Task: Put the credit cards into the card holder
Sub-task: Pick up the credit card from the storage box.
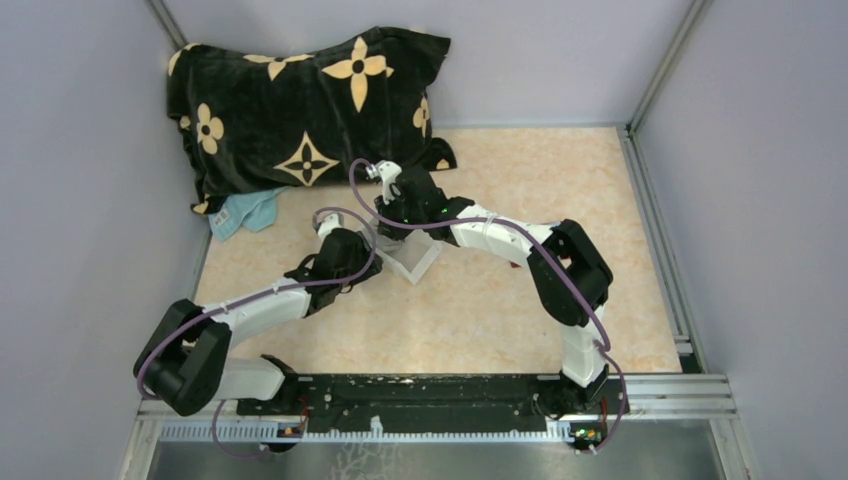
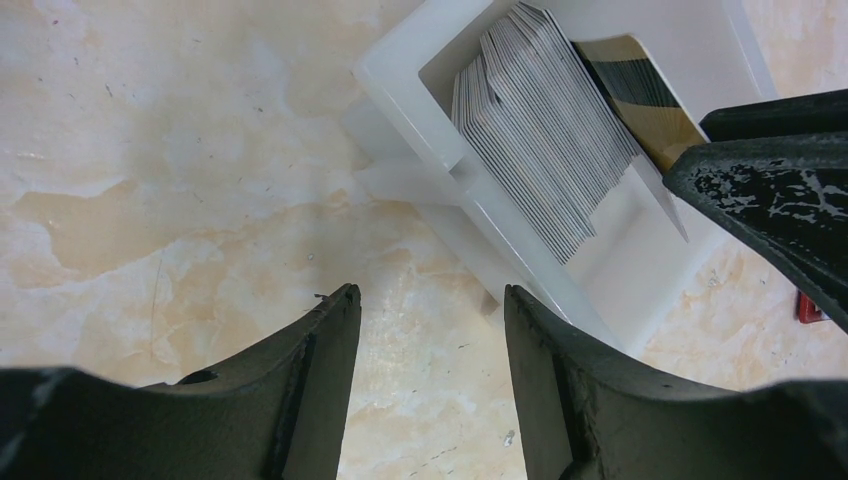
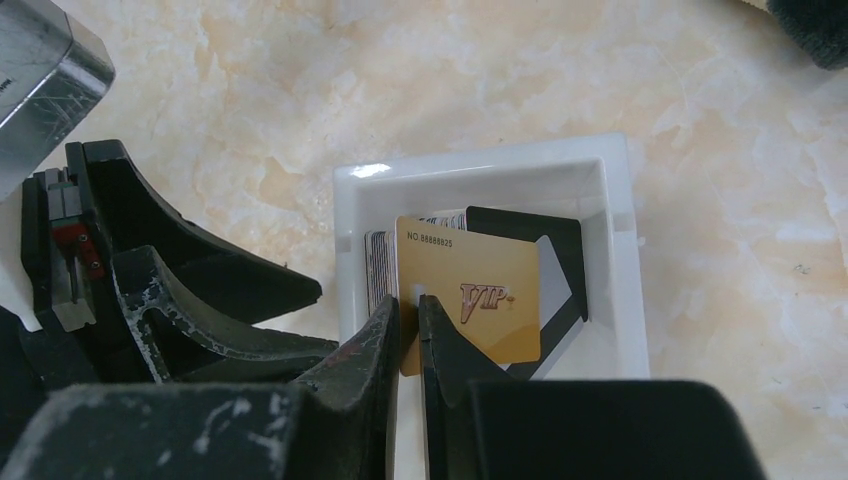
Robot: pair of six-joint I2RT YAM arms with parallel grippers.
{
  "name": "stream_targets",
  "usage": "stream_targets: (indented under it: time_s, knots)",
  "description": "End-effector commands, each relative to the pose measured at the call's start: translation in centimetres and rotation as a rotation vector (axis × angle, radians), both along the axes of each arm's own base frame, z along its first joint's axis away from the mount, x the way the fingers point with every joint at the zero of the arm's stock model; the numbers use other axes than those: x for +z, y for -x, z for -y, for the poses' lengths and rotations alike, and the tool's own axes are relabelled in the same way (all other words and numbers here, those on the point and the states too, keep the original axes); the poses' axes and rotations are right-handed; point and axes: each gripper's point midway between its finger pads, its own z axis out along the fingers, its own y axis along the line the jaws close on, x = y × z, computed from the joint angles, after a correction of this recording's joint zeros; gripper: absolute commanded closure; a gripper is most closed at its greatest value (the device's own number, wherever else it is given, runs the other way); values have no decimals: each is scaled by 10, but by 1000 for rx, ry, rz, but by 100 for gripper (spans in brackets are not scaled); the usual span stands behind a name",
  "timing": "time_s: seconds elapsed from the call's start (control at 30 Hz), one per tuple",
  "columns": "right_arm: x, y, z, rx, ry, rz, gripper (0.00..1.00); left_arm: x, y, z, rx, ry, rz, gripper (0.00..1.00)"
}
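A white plastic tray point(image 3: 480, 170) holds a stack of greyish credit cards point(image 2: 545, 130), a gold "VIP" card point(image 3: 480, 290) and a black card point(image 3: 555, 260). My right gripper point(image 3: 408, 300) is shut on the gold card's left edge, with the card upright inside the tray. My left gripper point(image 2: 430, 295) is open and empty, low over the table beside the tray's corner point(image 2: 400, 80). In the top view both grippers, left point(image 1: 365, 258) and right point(image 1: 402, 228), meet at the tray point(image 1: 420, 262). The red card holder is hidden; only a red sliver point(image 2: 812, 305) shows past the right finger.
A black pillow with tan flower patterns point(image 1: 300, 110) leans at the back left, with a blue cloth point(image 1: 245, 212) under its edge. Purple walls and metal rails enclose the marbled table. The arms' bases stand on the black rail point(image 1: 420, 395) at the near edge.
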Motion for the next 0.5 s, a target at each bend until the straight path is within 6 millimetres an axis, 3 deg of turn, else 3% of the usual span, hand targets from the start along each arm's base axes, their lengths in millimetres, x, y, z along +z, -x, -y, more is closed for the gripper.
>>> stream_targets:
  time_s: [0.0, 0.23, 0.47]
  knots:
    - [50, 0, -13, 23, -80, 71, 92, 5, 1, -3, 9, -7, 18, 38]
    - [70, -17, 2, -64, -1, 224, 96, 20, -3, -7, 24, -30, 42, 36]
    - [102, -39, 10, -136, -9, 392, 100, 57, -18, -20, 49, -115, 134, 29]
